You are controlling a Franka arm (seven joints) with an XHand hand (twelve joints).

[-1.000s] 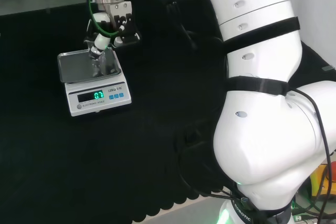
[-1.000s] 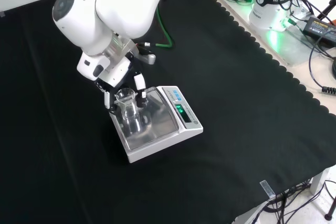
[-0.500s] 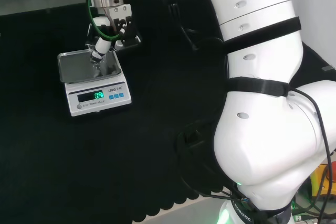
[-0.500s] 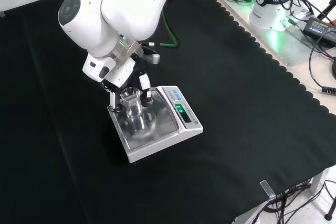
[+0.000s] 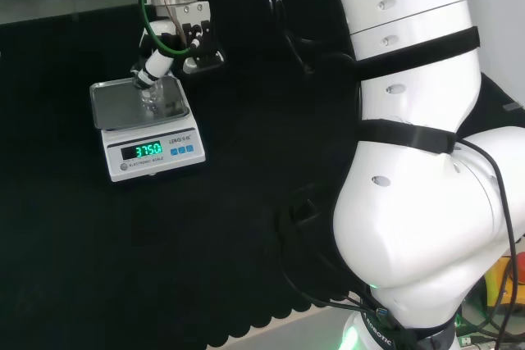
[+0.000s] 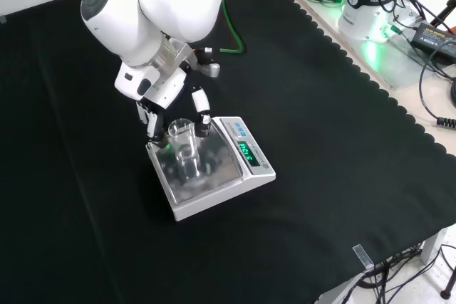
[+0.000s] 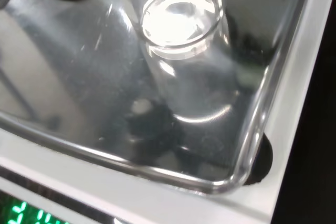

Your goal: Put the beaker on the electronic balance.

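In the head view the beaker (image 5: 150, 97) is a faint glint on the balance's pan (image 5: 115, 108), its outline too small to trace. The wrist view's edge cuts off the beaker's upper wall, and the balance's green display (image 7: 31, 214) is blurred.

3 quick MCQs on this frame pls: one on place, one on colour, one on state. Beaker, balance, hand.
1. Where does the beaker stand?
A. on the balance pan
B. on the cloth beside the balance
C. on its side by the cloth's edge

2. What colour are the digits on the balance?
A. red
B. green
C. blue

3. How is the hand?
A. curled shut, far from the beaker
B. flat on the cloth
C. fingers straight, either side of the beaker's top

Key: 1 A, the front view shows it upright on the steel pan. 2 B, the display glows green. 3 C, the front view shows straight fingers flanking the rim.
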